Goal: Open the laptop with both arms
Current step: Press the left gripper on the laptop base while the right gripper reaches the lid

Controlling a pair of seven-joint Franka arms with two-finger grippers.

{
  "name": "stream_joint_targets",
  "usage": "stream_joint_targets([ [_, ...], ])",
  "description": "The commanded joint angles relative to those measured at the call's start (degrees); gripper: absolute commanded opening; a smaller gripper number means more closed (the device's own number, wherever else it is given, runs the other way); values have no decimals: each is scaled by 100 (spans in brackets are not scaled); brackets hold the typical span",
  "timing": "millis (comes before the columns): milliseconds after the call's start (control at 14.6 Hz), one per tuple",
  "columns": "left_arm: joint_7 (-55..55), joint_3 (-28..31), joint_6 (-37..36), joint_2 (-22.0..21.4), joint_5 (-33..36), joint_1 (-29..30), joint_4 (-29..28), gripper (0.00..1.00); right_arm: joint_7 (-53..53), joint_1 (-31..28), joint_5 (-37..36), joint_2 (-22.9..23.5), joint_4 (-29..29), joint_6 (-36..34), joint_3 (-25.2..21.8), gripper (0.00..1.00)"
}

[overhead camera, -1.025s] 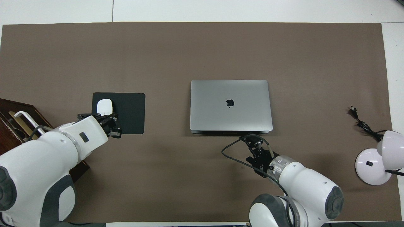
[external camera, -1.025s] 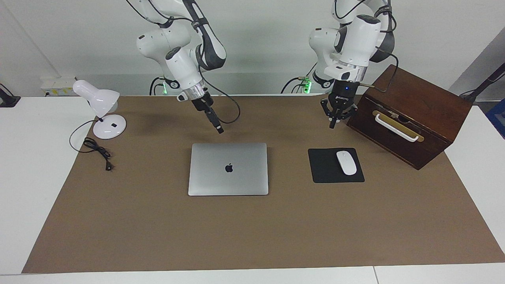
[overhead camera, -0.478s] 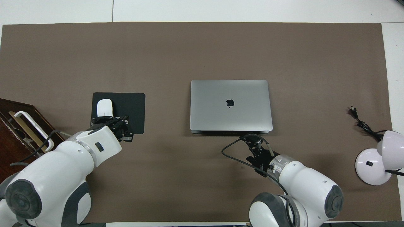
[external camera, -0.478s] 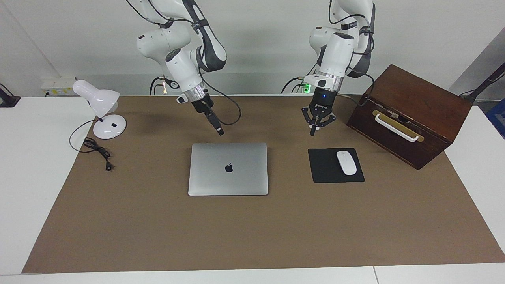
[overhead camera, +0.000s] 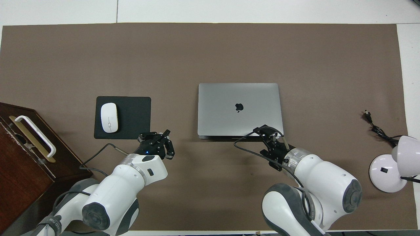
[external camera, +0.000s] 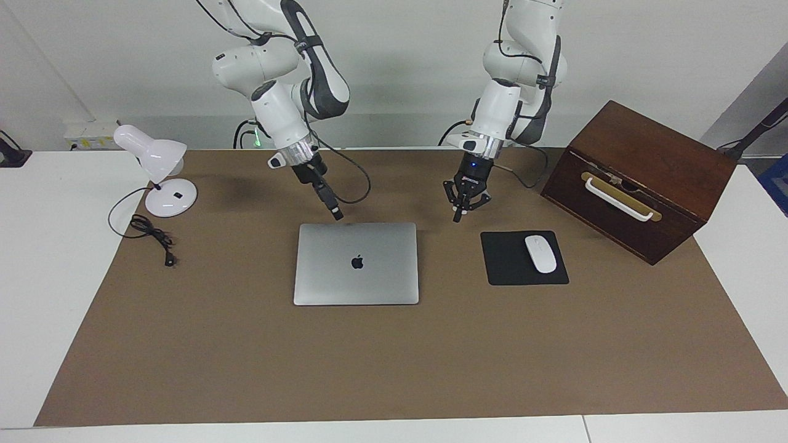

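The slim silver-grey laptop [external camera: 356,263] lies closed mid-counter, opening edge toward the robots, so the right pincer [external camera: 337,214] hovers there, its state unclear, and the left pincer [external camera: 458,212], fingers seemingly together, hangs beside the corner.

One laptop [external camera: 356,263] – one mouse [external camera: 540,253] – one lamp [external camera: 157,170].

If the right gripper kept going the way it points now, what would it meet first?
Probably the laptop: the right gripper slants down at the lid's edge nearest the robots, just above it. Depth is unclear; it might touch the brown mat first.
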Motion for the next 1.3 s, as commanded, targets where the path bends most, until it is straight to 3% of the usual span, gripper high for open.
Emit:
stream_joint_targets([
  [0,50,85,246,84,-80,-324,-41,0,-396,-164,202,159,184,29,44,100],
  [342,-117,85,1019,742,-80,-983,-41,0,-555,-288,202,449,465,-15,44,100],
  [478,-152,85,1029,804,-80,-1142,-41,0,-564,-314,202,554,553,-15,44,100],
  [1230,-188,94,1038,1367,-195,-1178,495,0,-704,-402,202,765,861,-24,44,100],
])
